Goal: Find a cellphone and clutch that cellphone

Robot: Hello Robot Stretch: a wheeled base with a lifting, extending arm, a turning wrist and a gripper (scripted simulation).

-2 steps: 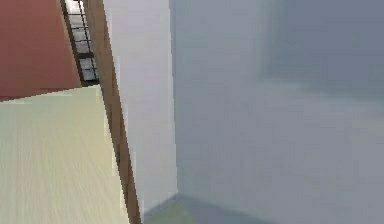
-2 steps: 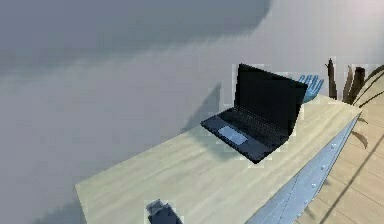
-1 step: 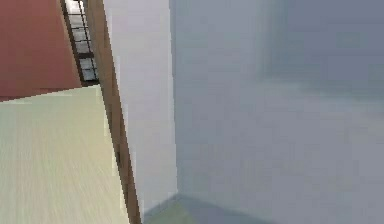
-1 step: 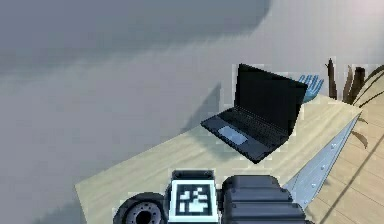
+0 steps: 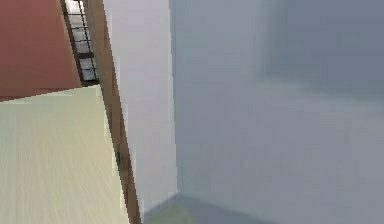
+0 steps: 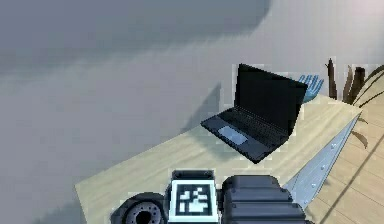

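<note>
The arm's end rises from the bottom edge of the arm side view over a light wooden table (image 6: 150, 165). It carries a white square marker (image 6: 195, 197) with a dark ribbed block (image 6: 260, 200) to its right. Left of the marker sits the gripper's (image 6: 140, 212) dark round body, low over the table's near end. Its far end is cut off by the picture's edge, so I cannot tell whether it holds anything. An open black laptop (image 6: 255, 110) stands farther along the table, against the grey wall.
A blue object (image 6: 311, 88) and dark plant leaves (image 6: 345, 80) sit behind the laptop at the table's far right. In the forward view a grey wall (image 5: 270, 110) stands close ahead, with a pale panel (image 5: 55, 160) edged in brown wood at the left.
</note>
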